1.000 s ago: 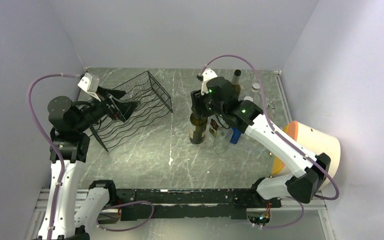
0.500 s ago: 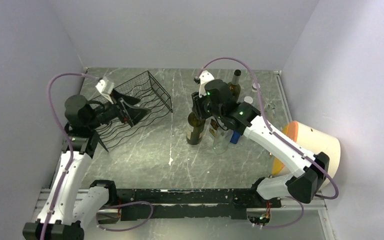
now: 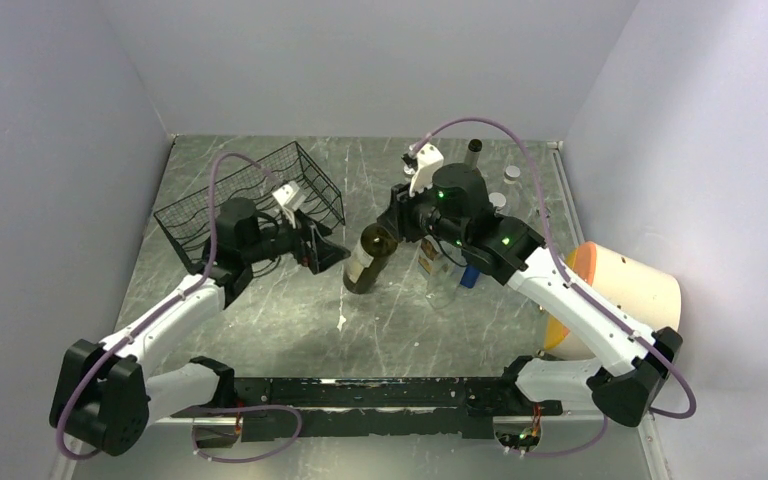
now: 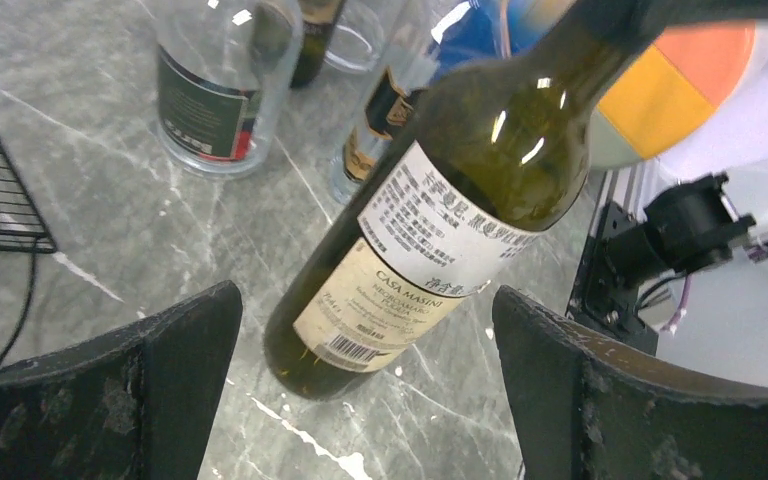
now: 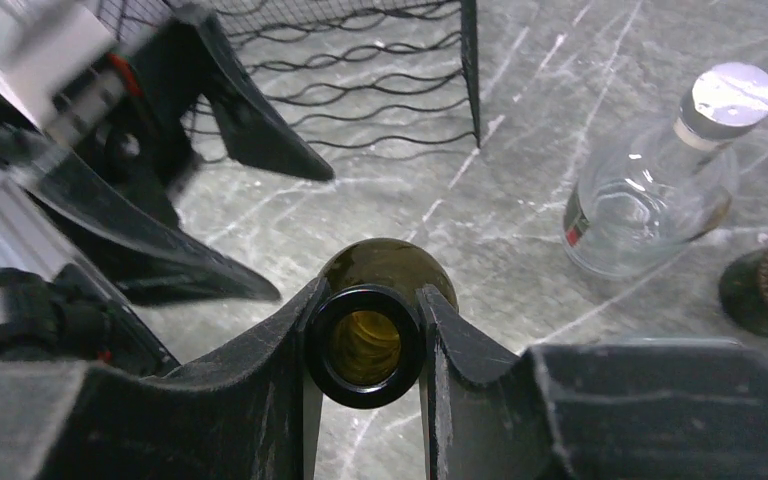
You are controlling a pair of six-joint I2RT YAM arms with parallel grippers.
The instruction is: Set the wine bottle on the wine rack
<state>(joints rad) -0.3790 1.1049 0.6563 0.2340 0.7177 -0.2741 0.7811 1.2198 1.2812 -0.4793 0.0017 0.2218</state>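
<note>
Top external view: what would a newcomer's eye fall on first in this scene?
First comes the dark green wine bottle in the middle, strongly tilted with its base toward the left arm, because the right tool is shut on its neck. Just beside its base the left tool stands wide open, facing the label. The black wine rack sits behind that arm, at the far left.

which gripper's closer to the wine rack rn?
Left. The left gripper, open, sits right beside the wine rack. The right gripper is farther right, shut on the wine bottle at its neck.
</note>
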